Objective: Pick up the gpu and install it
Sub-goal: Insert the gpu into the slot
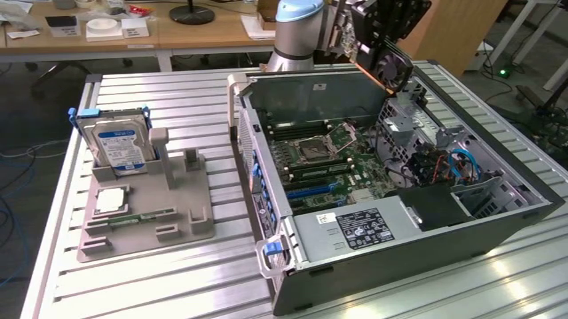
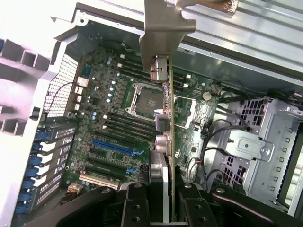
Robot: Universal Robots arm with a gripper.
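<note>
Arm (image 1: 297, 26) is reaching over the open PC case (image 1: 426, 252), wrist angled down. Claw (image 2: 163, 189) is clamping the gpu (image 2: 164, 109) edge-on, holding it tilted in air above the mobo (image 2: 109, 123).

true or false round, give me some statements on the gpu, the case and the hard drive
1. The gripper is shut on the gpu. True.
2. The gpu is plugged into its slot. False: it is held in the air over the case.
3. The hard drive stands upright in the grey holder. True.
4. The case is closed, side panel on. False: it is open, with the motherboard showing.
</note>
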